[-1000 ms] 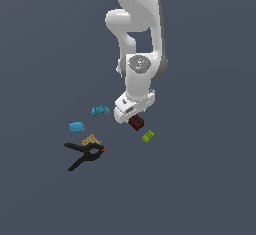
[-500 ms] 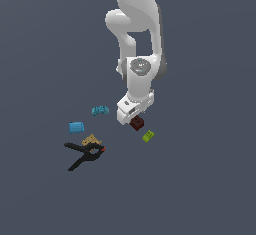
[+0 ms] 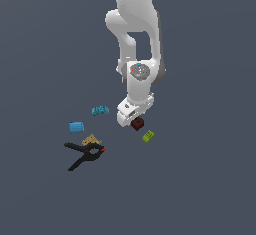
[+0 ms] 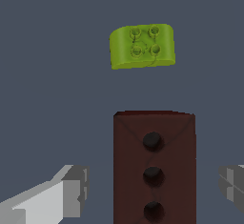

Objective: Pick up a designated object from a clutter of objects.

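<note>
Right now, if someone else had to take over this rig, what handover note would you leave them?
Gripper: open, low over the clutter, one of its fingers on each side of the maroon brick, neither touching it.
Maroon brick: on the floor, unlifted. The lime-green block lies just beyond it, apart.
Other clutter, toward the exterior view's left: two light-blue pieces, tan piece, black clamp.
Done: approach and alignment.
Left: likely a small descent, then close, lift.
</note>
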{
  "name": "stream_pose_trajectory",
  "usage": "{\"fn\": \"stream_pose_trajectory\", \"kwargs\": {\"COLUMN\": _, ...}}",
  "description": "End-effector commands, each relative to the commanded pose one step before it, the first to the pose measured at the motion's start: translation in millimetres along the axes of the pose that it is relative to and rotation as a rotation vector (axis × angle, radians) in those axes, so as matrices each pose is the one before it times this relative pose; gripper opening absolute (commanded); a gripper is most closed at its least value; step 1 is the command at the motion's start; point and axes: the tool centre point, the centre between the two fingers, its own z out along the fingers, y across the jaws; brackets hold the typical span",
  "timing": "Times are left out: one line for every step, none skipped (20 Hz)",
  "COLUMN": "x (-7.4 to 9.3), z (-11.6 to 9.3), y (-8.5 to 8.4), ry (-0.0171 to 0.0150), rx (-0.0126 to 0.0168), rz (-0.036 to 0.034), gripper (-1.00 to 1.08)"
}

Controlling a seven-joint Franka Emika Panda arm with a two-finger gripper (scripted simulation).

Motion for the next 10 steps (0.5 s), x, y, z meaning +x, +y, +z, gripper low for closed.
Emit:
{"fn": "stream_pose_trajectory", "kwargs": {"x": -0.5, "z": 11.61, "y": -0.38, "ry": -0.00025, "rx": 0.00035, "rz": -0.00089, "gripper": 1.0}}
{"fn": "stream_pose_trajectory", "kwargs": {"x": 0.05, "z": 4.22, "y": -0.16, "ry": 0.00019, "rx": -0.00008, "rz": -0.00066, "gripper": 1.0}}
{"fn": "stream_pose_trajectory", "kwargs": {"x": -0.09, "z": 3.77, "y": 0.11, "ry": 0.0, "rx": 0.0, "rz": 0.0, "gripper": 1.0}}
{"fn": "stream_pose_trajectory", "kwargs": {"x": 0.12, "z": 3.14, "y": -0.15, "ry": 0.00016, "rx": -0.00014, "rz": -0.00066, "gripper": 1.0}}
{"fn": "stream_pose_trajectory", "kwargs": {"x": -0.03, "z": 2.72, "y": 0.11, "ry": 0.0, "rx": 0.0, "rz": 0.0, "gripper": 1.0}}
{"fn": "stream_pose_trajectory", "kwargs": {"x": -0.01, "z": 2.21, "y": 0.1, "ry": 0.0, "rx": 0.0, "rz": 0.0, "gripper": 1.0}}
{"fn": "stream_pose_trajectory", "kwargs": {"x": 0.18, "z": 1.61, "y": -0.17, "ry": 0.0001, "rx": -0.00023, "rz": -0.00064, "gripper": 1.0}}
{"fn": "stream_pose_trajectory", "kwargs": {"x": 0.0, "z": 1.22, "y": 0.07, "ry": 0.0, "rx": 0.0, "rz": 0.0, "gripper": 1.0}}
{"fn": "stream_pose_trajectory", "kwargs": {"x": 0.0, "z": 0.73, "y": 0.04, "ry": 0.0, "rx": 0.0, "rz": 0.0, "gripper": 1.0}}
{"fn": "stream_pose_trajectory", "kwargs": {"x": 0.0, "z": 0.24, "y": 0.01, "ry": 0.0, "rx": 0.0, "rz": 0.0, "gripper": 1.0}}
